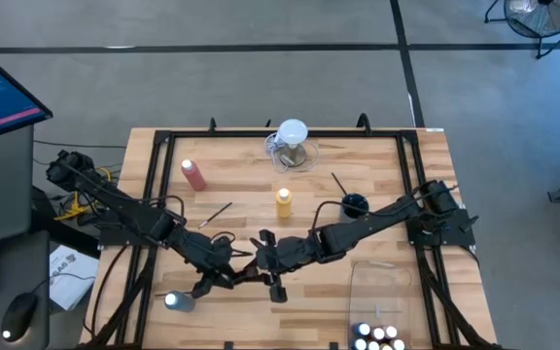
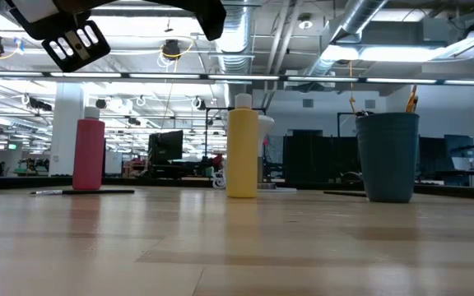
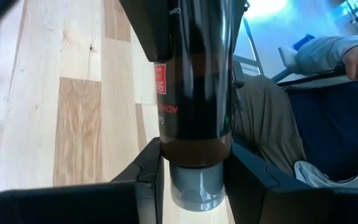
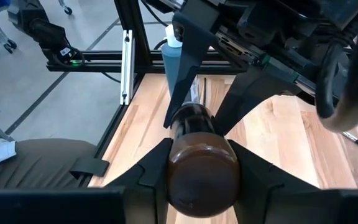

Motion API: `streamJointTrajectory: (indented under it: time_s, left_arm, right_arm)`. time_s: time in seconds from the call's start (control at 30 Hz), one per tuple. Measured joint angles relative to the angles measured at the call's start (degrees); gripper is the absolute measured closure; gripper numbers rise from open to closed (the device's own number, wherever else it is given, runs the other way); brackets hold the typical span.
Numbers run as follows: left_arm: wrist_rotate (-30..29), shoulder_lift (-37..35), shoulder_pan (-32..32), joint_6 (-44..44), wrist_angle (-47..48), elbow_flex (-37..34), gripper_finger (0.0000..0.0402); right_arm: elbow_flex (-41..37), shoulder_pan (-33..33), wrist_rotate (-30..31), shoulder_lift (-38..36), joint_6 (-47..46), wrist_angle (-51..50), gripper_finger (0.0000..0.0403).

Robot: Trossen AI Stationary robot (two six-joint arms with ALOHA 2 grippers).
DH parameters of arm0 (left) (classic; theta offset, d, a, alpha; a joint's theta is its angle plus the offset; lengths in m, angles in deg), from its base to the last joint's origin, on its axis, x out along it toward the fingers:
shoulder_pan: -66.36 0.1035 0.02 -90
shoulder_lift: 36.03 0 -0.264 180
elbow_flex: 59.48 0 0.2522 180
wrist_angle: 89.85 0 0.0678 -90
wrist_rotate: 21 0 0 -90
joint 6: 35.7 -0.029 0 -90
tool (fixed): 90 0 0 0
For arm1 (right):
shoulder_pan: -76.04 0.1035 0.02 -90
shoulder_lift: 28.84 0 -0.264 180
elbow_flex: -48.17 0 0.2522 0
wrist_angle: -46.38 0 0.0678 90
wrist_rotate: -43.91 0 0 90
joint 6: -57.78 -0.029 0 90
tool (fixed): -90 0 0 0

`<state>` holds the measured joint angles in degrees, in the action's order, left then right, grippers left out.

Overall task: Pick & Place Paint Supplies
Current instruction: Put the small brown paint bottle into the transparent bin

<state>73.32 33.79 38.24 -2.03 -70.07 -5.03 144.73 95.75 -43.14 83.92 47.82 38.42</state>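
Two hands on one dark brown bottle, front centre of the bench.
High view: we see the left hand [image 1: 229, 264] and right hand [image 1: 272, 261] meeting, well apart from the yellow bottle [image 1: 284, 202] and pink-red bottle [image 1: 193, 174]. Left wrist view: fingers [image 3: 151, 177] clamp the dark brown bottle [image 3: 194, 93] near its grey cap. Right wrist view: fingers [image 4: 151, 171] grip its base [image 4: 202, 171].

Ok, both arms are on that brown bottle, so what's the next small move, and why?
Probably open the left gripper. It and the right gripper both clamp the same brown bottle, and the clear bin sits on the right arm's side.
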Motion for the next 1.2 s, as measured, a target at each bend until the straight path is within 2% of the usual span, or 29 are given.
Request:
streamJointTrajectory:
  time_s: [0.07, 0.2, 0.27, 0.37, 0.57, 0.63, 0.77, 0.93, 1.0, 1.07, 1.2]
  left_arm:
    - [-0.24, -0.4, -0.34, -0.07, -0.72, -0.09, 0.028]
    - [-3.53, -4.08, -0.46, -2.05, -5.89, 0.07, 0.0193]
    - [-6.06, -6.92, -0.91, -4.56, -8.06, 0.11, 0.0155]
    - [-12.35, -11.88, -2.43, -10.44, -11.22, 0.11, 0.012]
    - [-27.05, -20.07, -7.09, -23.15, -13.2, 0.11, 0.0109]
    - [-29.08, -21.42, -8.11, -25.41, -13.69, 0.11, 0.0113]
    - [-29.98, -21.68, -8.66, -26.6, -15.32, -0.99, 0.0122]
    - [-31.25, -20.22, -8.42, -27.08, -19.96, -4.77, 0.013]
    - [-32.01, -19.0, -8.37, -28.91, -26.12, -7.26, 0.0133]
    - [-32.8, -16.78, -8.33, -33.05, -37.31, -10.3, 0.0133]
    - [-33.82, -5.36, -7.28, -45.31, -71.37, -16.31, 0.0134]
  right_arm:
    - [0.0, 0.0, 0.01, -0.02, -0.45, 0.25, 0.0287]
    - [-0.11, 0.13, -0.18, -0.2, -0.81, 0.34, 0.0287]
    - [-0.13, 0.2, -0.12, -0.22, -1.55, 1.31, 0.0288]
    - [-0.13, 0.58, 0.04, -0.32, -1.61, 5.39, 0.0288]
    - [-1.76, 1.96, -0.01, -0.74, 0.0, 16.29, 0.0288]
    - [-4.35, 2.44, 0.02, -2.26, 0.76, 19.32, 0.0288]
    - [-12.63, 2.36, 0.39, -6.5, 1.19, 32.81, 0.0288]
    - [-27.33, 2.32, 0.85, -11.64, -0.09, 61.12, 0.0288]
    - [-32.66, 2.79, 2.56, -12.46, -0.64, 73.1, 0.0288]
    - [-36.17, 3.26, 4.93, -12.19, -0.64, 83.39, 0.0288]
    - [-37.59, 3.85, 9.66, -13.13, 0.47, 82.18, 0.0289]
